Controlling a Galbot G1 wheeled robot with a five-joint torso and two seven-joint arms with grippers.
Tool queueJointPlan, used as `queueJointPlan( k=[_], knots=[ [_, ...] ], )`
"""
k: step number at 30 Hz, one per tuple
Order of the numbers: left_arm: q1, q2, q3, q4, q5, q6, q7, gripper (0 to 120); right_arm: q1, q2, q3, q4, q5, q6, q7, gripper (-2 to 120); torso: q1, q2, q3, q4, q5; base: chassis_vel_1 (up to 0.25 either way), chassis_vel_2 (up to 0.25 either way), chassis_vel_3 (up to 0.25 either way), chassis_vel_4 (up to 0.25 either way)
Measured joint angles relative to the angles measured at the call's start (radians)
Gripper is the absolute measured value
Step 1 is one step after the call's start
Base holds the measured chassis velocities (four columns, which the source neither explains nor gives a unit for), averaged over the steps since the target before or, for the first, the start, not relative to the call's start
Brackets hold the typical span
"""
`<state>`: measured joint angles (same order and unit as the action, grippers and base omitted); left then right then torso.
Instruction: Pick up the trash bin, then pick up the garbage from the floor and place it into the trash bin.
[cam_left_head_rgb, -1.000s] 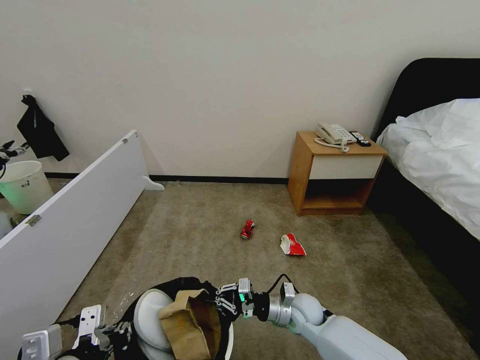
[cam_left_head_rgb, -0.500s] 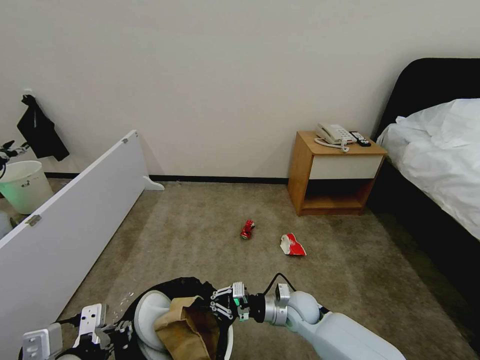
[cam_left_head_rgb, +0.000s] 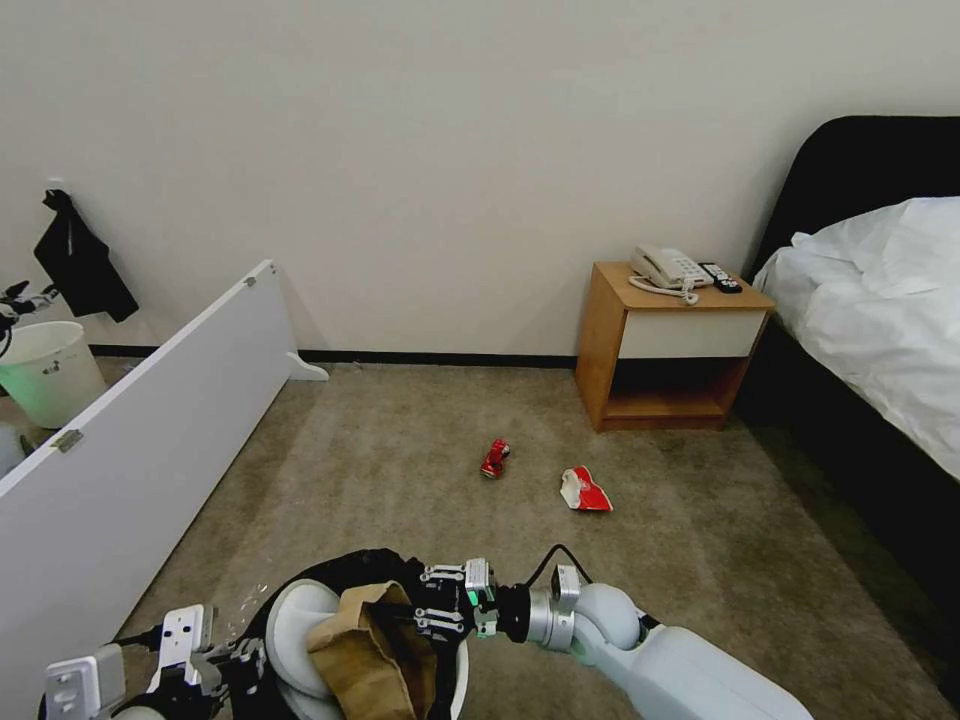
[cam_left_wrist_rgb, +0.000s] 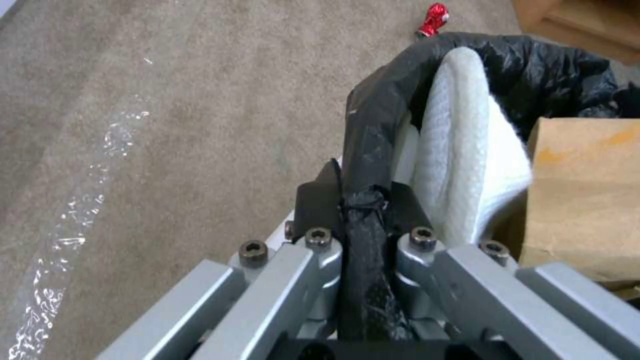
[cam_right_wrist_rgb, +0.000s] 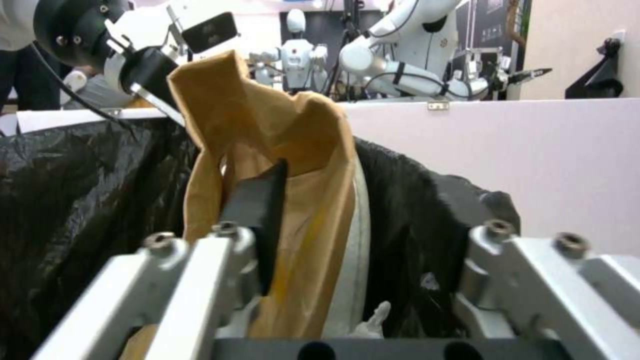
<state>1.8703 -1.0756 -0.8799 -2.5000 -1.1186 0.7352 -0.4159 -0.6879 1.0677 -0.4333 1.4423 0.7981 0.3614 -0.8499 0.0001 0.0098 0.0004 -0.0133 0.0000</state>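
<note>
Right hand (cam_left_head_rgb: 425, 610), released, sits over round white black-lined trash bin (cam_left_head_rgb: 345, 575) w/ crumpled brown paper bag (cam_left_head_rgb: 370, 655) inside, near-left. Left hand (cam_left_wrist_rgb: 363, 197) clenched on bin rim. Bag drop looks done; next probably needs reaching crushed red can (cam_left_head_rgb: 495, 458) on far carpet.

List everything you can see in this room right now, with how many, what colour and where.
trash bin: one, black-lined, held at the robot's front
slipper: white, in the bin
paper bag: one, brown, sticking out of the bin
can: one, red, mid-carpet
wrapper: one, red-white, right of the can
nightstand: one, wood, by the bed
phone: one, beige, on the nightstand
bucket: one, white, far left
left hand: clamped on the bin's rim
right hand: open at the bag
</note>
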Motion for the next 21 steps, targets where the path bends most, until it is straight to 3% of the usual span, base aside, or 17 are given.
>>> queueJointPlan(
  k=[6,9,13,21],
  knots=[
    [0.002,-0.001,0.0,0.0,0.0,0.0,0.0,4,0.0,-0.013,0.008,0.014,0.015,-0.002,0.003,67,0.0,0.0,0.0,0.0001,0.0,0.0,0.0,0.0,0.0],
    [0.003,-0.002,0.0,0.0,0.001,0.0,0.0,4,-0.003,-0.033,0.011,0.031,0.023,-0.003,0.005,84,0.0,0.0,0.0,0.0,0.0,0.0,0.0,0.0,0.0],
    [0.004,-0.002,0.0,0.0,0.001,0.0,0.0,4,-0.01,-0.049,0.018,0.044,0.027,-0.004,0.005,96,0.0,0.0,0.0,0.0001,0.0001,0.0,0.0,0.0,0.0],
    [0.005,-0.005,0.001,0.0,0.004,0.0,0.0,4,-0.044,-0.097,0.058,0.086,0.038,-0.004,0.005,100,0.0,0.0,0.0,0.0,0.0,0.0,0.0,0.0,0.0]
  ],
)
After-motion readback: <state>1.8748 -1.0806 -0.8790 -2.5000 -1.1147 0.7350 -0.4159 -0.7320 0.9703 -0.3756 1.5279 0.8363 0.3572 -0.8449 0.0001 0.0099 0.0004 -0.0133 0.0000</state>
